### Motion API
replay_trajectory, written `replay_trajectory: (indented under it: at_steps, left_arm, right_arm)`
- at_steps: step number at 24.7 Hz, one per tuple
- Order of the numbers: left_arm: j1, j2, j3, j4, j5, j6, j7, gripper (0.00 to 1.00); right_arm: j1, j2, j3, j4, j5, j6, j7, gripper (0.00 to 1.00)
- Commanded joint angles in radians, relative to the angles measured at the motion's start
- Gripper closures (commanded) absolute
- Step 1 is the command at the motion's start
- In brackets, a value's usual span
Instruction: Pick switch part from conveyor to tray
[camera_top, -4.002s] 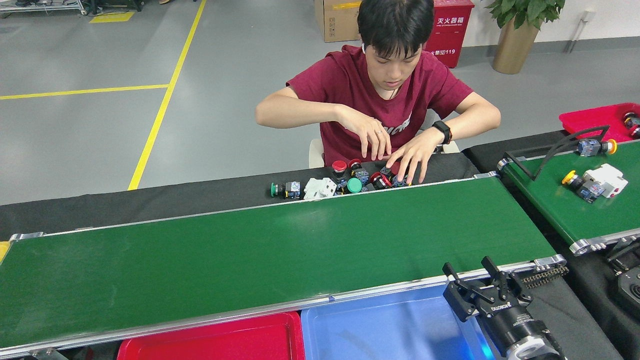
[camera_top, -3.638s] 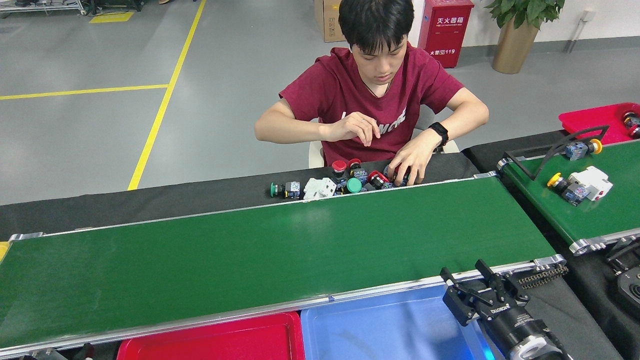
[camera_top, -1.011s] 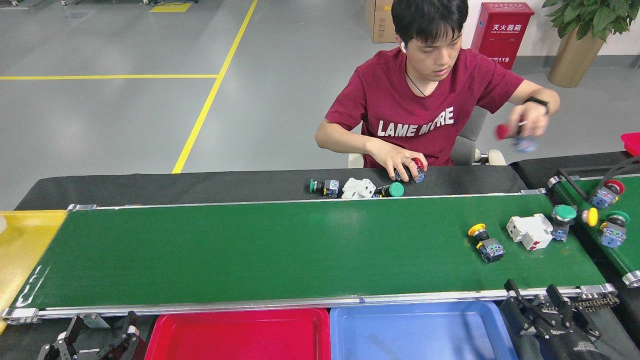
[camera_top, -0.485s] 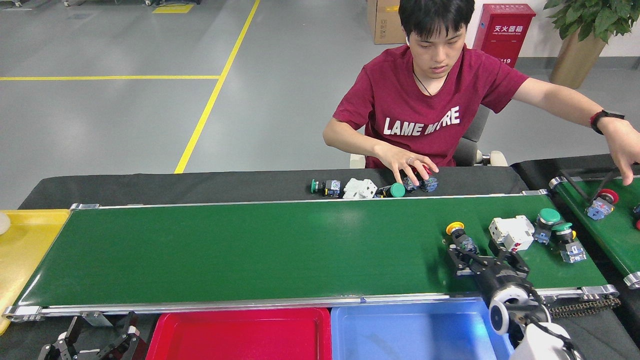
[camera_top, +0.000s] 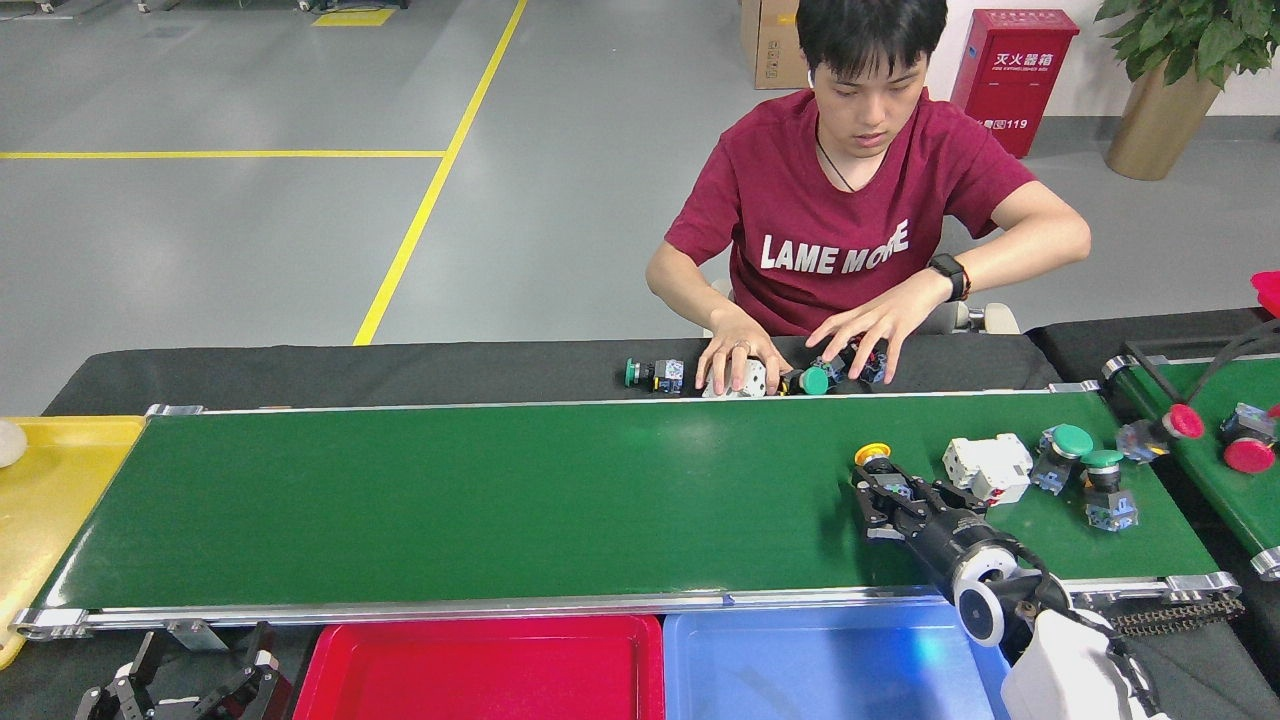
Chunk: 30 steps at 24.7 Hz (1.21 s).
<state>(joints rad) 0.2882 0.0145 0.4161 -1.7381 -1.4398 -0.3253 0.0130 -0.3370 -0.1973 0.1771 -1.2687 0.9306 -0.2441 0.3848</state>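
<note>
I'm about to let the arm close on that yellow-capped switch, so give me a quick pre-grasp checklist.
1. Right tool at the yellow-capped switch: ok.
2. Tool open around it: cannot tell, dark and end-on.
3. White part apart from the switch: ok.
4. Person's hands off the conveyor: ok.
5. Blue tray free to receive: ok.
6. Left tool out of the way: ok.
</note>
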Motion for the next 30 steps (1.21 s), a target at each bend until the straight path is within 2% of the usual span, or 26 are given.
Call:
replay_trajectory:
  at_steps: [1,2,4,6,8,10,14,15,16,17,19,25,30]
  left_arm:
    - [-0.006,0.010,0.003,-0.009,0.001,0.000,0.004,0.00]
    - [-0.006,0.009,0.003,-0.009,0.001,0.000,0.004,0.00]
    - [-0.004,0.010,0.001,-0.009,-0.001,0.000,0.004,0.00]
    - [-0.008,0.010,0.001,-0.009,-0.002,0.000,0.004,0.00]
    - [-0.009,0.009,0.001,-0.008,-0.002,0.000,0.004,0.00]
    - [-0.009,0.009,0.001,-0.009,-0.001,0.000,0.004,0.00]
    - [-0.009,0.009,0.003,-0.009,-0.001,0.002,0.004,0.00]
    - [-0.009,0.009,0.003,-0.009,-0.001,0.002,0.004,0.00]
    - [-0.008,0.009,0.001,-0.009,-0.001,0.002,0.004,0.00]
    - [-0.008,0.009,0.003,-0.009,-0.001,0.002,0.004,0.00]
    - [-0.008,0.009,0.001,-0.009,-0.001,0.002,0.004,0.00]
    - [-0.006,0.009,0.003,-0.009,-0.001,0.002,0.004,0.00]
    - [0.000,0.009,0.004,-0.009,0.001,0.002,0.004,0.00]
  right_arm:
    - [0.009,-0.014,-0.004,-0.086,-0.056,-0.095,0.062,0.90]
    - [0.032,-0.011,0.001,-0.130,-0.093,-0.155,0.098,0.89]
    - [0.062,-0.008,0.009,-0.182,-0.122,-0.261,0.137,0.83]
    - [0.072,0.047,0.056,-0.193,-0.125,-0.366,0.177,0.80]
    - [0.072,0.081,0.104,-0.193,-0.125,-0.389,0.200,0.79]
    - [0.069,0.098,0.156,-0.190,-0.125,-0.389,0.212,0.67]
    - [0.062,0.141,0.263,-0.190,-0.121,-0.386,0.246,0.49]
    - [0.062,0.151,0.283,-0.189,-0.110,-0.379,0.250,0.42]
    - [0.062,0.162,0.291,-0.184,-0.095,-0.377,0.247,0.27]
    - [0.064,0.170,0.291,-0.184,-0.076,-0.379,0.244,0.25]
    - [0.064,0.180,0.292,-0.185,-0.044,-0.379,0.241,0.25]
    - [0.035,0.170,0.292,-0.190,-0.027,-0.377,0.174,0.25]
    - [0.023,0.168,0.199,-0.207,-0.013,-0.314,0.169,0.26]
